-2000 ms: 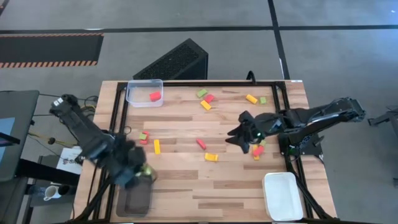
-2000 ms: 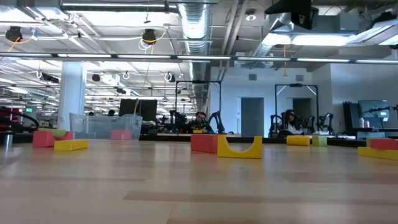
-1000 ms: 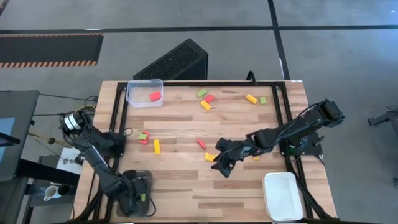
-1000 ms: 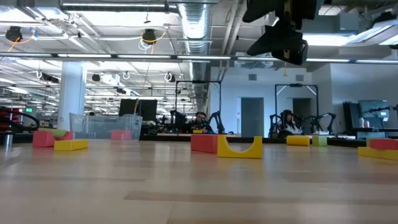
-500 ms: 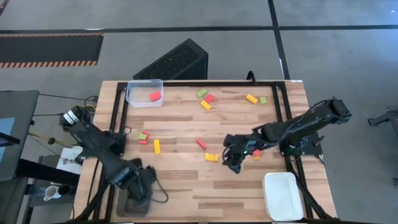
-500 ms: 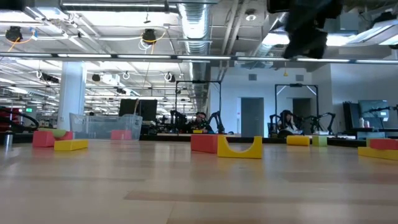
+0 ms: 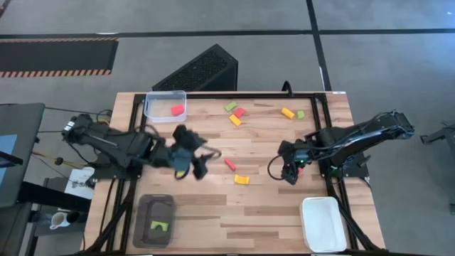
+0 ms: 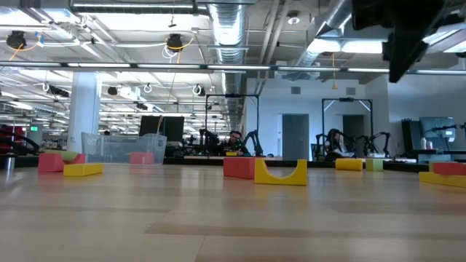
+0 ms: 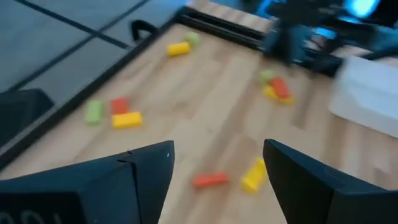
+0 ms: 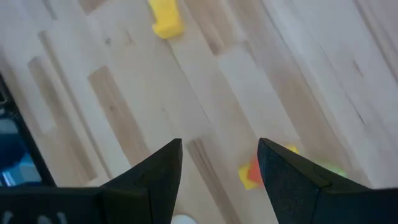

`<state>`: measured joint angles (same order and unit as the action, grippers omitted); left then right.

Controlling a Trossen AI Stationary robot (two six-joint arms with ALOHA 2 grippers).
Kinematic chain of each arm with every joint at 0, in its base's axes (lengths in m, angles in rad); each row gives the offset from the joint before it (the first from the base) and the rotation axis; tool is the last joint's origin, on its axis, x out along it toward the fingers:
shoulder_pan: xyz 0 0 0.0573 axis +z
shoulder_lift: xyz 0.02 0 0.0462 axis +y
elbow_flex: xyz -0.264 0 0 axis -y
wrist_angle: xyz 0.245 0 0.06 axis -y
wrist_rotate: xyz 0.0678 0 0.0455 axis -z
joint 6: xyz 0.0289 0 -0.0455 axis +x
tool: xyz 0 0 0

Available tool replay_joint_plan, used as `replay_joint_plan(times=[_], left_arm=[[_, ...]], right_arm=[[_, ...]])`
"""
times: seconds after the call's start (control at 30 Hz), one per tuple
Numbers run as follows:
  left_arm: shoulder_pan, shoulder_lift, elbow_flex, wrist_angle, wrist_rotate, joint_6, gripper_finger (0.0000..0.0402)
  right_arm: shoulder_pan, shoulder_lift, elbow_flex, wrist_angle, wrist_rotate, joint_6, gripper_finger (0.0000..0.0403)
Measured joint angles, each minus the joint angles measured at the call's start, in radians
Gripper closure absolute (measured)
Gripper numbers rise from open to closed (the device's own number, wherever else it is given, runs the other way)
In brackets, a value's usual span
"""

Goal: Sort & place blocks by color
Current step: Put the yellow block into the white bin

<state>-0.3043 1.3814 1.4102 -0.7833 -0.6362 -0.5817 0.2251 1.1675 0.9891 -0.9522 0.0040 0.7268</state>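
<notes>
- Wood-plank worktop (image 7: 213,206) on a black frame, grey concrete floor around; low view shows a big open lab behind with pipes, lights and other rigs.
- Three trays: clear tray (image 7: 165,107) at the far left corner with one red block (image 7: 177,109) inside; dark grey tray (image 7: 155,220) at the near left edge; white tray (image 7: 323,224) near right, nothing visible in it.
- Change: a second ago the left gripper was down over the dark grey tray; now a light green block (image 7: 159,226) lies in that tray and the arm has swung away to mid-worktop. Reads as one green dropped off, arm heading for the next pick.
- Left gripper (image 7: 193,162): above the left-centre worktop, jaws apart, nothing between them in the left wrist view.
- Right gripper (image 7: 287,173): has pulled back from the yellow arch block (image 7: 242,180) toward the right side; jaws apart and empty in the right wrist view, hovering just beside a small red/yellow/green cluster (image 7: 301,165).
- Loose blocks left: red bar (image 7: 229,164) centre; green, red and yellow group (image 7: 234,114) at the far edge; yellow block (image 7: 287,112) and green block (image 7: 300,114) far right.
- Judgement: early in the sort; most blocks not yet binned, red goes clear, green goes grey, white likely for yellow.
</notes>
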Motion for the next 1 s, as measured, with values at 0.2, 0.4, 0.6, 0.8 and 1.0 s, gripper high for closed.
replay_joint_plan(times=[0.2,0.4,0.6,0.8,1.0], left_arm=[[0.071,-0.031,-0.073,-0.028,0.023,0.032,0.0171],[0.105,-0.171,-0.311,0.117,0.107,0.101,0.0171],[0.203,-0.359,-0.6,0.482,0.359,0.173,0.0171],[0.303,-0.491,-0.681,0.584,0.441,0.215,0.0171],[0.379,-0.557,-0.68,0.572,0.514,0.267,0.0171]], right_arm=[[-0.005,0.104,0.001,0.287,-0.02,-0.156,0.0173],[0.005,0.232,0.001,0.486,0.005,-0.265,0.0172],[0.018,0.338,0.0,0.598,0.029,-0.271,0.0154],[0.029,0.454,0.0,0.654,0.052,-0.294,0.0128],[0.042,0.542,0.049,0.644,0.059,-0.361,0.0107]])
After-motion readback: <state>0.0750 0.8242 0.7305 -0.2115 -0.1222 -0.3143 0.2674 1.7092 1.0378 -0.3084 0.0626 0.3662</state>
